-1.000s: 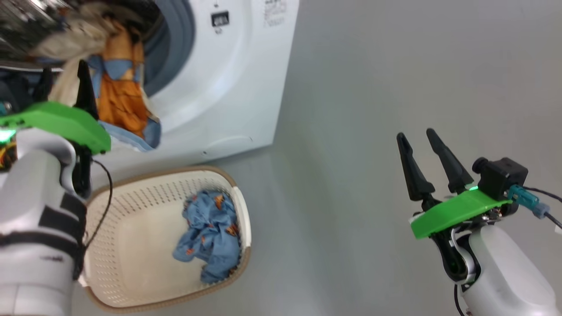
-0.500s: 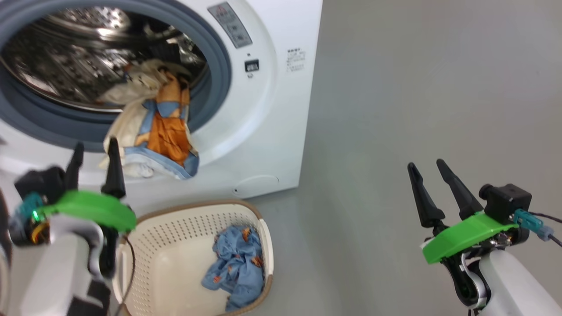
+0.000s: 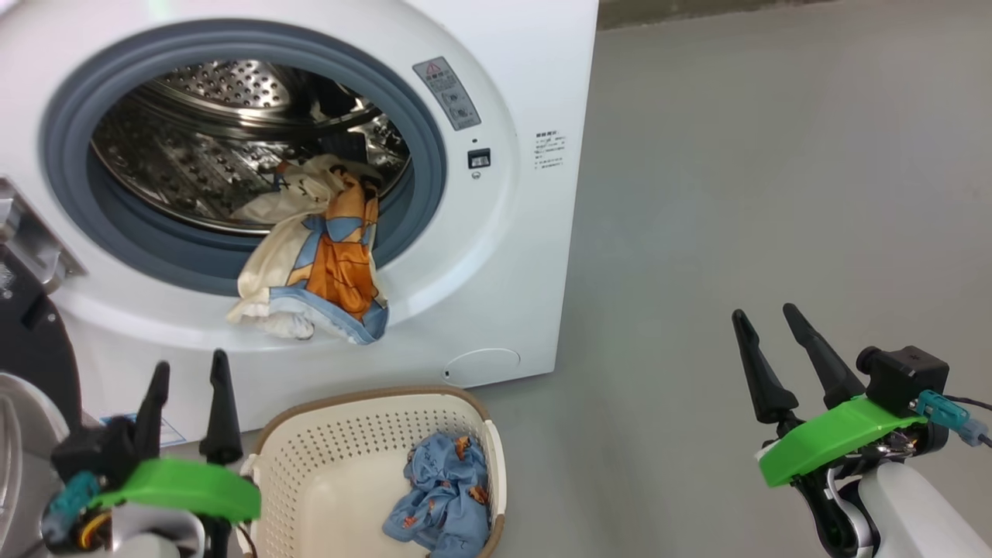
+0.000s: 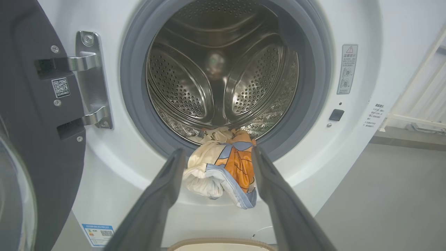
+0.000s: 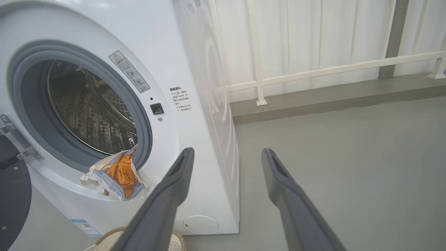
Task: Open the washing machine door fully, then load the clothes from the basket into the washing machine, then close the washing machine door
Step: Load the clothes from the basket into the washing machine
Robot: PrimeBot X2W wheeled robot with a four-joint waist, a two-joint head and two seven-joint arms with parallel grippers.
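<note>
Left jaws spread wide, empty, low before the washing machine point(image 3: 535, 256), just left of the basket point(image 3: 333, 442). Cream-and-orange garment point(image 3: 329, 263) draped out over the opening's lower edge, framed between those jaws in the wrist view, untouched. Blue clothes point(image 3: 443, 500) at the basket's right end. Right jaws open, empty, well apart over the floor point(image 3: 736, 194). Door point(image 4: 31, 146) swung open at left.
</note>
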